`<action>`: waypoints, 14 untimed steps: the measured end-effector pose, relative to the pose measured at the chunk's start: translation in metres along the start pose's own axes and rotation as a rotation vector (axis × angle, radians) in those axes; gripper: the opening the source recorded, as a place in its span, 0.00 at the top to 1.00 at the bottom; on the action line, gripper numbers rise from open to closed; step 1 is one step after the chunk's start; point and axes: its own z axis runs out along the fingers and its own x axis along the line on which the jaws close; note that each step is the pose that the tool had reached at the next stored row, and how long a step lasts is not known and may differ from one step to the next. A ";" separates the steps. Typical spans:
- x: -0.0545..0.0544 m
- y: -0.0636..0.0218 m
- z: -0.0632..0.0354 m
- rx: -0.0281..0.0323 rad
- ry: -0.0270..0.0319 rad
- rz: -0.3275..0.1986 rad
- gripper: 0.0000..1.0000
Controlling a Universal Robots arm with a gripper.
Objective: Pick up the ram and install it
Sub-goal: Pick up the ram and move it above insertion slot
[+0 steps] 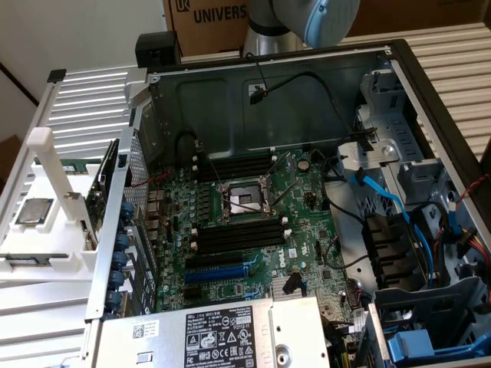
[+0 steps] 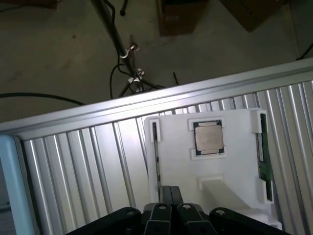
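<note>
The claw (image 2: 169, 192), fingers pressed together and empty, hangs over the white holder (image 2: 171, 161). The ram (image 2: 264, 156) sits in the holder's edge slot — ahead of the claw, well off to one side. For a good pickup: spread first, centre mid-stick, square to its flat faces.

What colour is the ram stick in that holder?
Green: the ram sits in the white holder; wrist view shows it best.

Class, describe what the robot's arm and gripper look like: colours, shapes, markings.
The arm has a rounded pale grey-blue joint cap and a silver cylindrical segment. The gripper is black, with two slim fingers and rounded linkage knuckles beside them.
</note>
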 end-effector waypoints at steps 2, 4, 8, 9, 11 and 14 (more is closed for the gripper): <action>0.002 -0.0004 0.0042 0.0030 -0.0009 -0.007 0.90; 0.002 -0.0004 0.0079 0.0036 -0.0011 -0.010 0.90; 0.002 -0.0007 0.0151 0.0035 -0.0009 -0.014 0.90; 0.002 -0.0008 0.0170 0.0034 -0.0009 -0.016 0.90; 0.002 -0.0018 0.0206 0.0034 -0.0009 -0.018 0.90; 0.001 -0.0072 0.0262 0.0034 -0.0009 -0.021 0.90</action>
